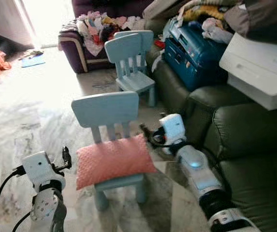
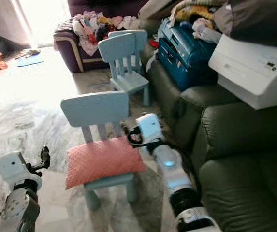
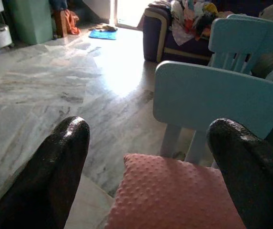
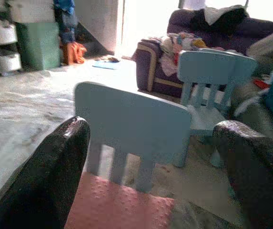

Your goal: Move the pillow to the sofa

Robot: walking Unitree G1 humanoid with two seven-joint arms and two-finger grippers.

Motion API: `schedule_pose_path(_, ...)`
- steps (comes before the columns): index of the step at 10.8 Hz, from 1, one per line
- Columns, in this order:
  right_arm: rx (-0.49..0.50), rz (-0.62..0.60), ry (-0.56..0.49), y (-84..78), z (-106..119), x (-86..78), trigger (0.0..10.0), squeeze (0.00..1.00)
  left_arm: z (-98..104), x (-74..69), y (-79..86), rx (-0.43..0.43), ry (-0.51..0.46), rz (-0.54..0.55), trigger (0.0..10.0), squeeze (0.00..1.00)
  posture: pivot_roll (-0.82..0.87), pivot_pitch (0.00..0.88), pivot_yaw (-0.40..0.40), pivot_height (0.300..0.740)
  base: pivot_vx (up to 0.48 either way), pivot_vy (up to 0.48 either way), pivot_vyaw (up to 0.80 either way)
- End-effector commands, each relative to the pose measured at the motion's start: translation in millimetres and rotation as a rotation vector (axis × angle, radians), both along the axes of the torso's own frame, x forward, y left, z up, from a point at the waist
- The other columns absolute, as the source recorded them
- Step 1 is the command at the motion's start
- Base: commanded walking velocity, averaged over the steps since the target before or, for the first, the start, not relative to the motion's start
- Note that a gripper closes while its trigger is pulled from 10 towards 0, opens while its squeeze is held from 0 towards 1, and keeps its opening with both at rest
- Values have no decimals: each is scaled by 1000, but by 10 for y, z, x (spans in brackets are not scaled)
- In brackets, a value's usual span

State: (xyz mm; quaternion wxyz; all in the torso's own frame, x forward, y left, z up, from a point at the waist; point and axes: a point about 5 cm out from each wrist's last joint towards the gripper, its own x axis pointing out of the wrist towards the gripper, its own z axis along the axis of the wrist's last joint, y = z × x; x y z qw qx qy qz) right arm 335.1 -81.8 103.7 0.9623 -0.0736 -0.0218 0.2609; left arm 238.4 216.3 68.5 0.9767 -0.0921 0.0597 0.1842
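A coral-pink dimpled pillow (image 1: 113,160) lies flat on the seat of a small light-blue chair (image 1: 107,108) in front of me. My left gripper (image 1: 65,157) is open, low at the pillow's left edge; in its wrist view the pillow (image 3: 174,195) lies just past the spread fingers. My right gripper (image 1: 147,132) is open too, at the pillow's far right corner, beside the chair back. Its wrist view looks over the pillow (image 4: 122,210) towards the chair back. The dark green sofa (image 1: 247,140) stands directly to the right.
A blue suitcase (image 1: 196,53), a white box (image 1: 264,67) and heaped clothes load the far sofa seats. A second blue chair (image 1: 131,58) stands behind the first. A purple sofa (image 1: 75,46) with laundry is at the back. Marble floor (image 1: 27,111) opens to the left.
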Motion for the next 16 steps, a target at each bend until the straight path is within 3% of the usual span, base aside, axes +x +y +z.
schedule_pose_path(1, 2, 8, -24, 30, 68, 26, 10000, 0, 13, -8, 32, 10, -4, 18, 10000, 0, -128, 0, 43, 740, 0, 0, 0)
schedule_pose_path(3, -6, 21, -33, 48, 69, 17, 10000, 0, 3, -17, 46, 15, -2, 26, 10000, 0, -129, 0, 42, 740, 0, 0, 0)
schedule_pose_path(6, -4, 27, -35, 76, 72, 14, 10000, 0, 9, -17, 81, 29, -3, 42, 10000, 0, -123, 0, 39, 740, 0, 0, 671)
schedule_pose_path(8, 4, 23, -29, 80, 72, 23, 10000, 0, 18, -23, 142, 74, 3, 41, 10000, 0, -118, 0, 39, 740, 0, 0, 0)
schedule_pose_path(10, 7, 25, -31, 92, 72, 20, 10000, 0, 73, 4, 161, -2, -54, 9, 10000, 0, -119, 0, 42, 740, 0, 0, 0)
schedule_pose_path(16, 1, 28, -38, 82, 68, 14, 10000, 0, 43, -17, 126, -18, -59, -3, 10000, 0, -123, 0, 41, 740, 418, 0, 0)
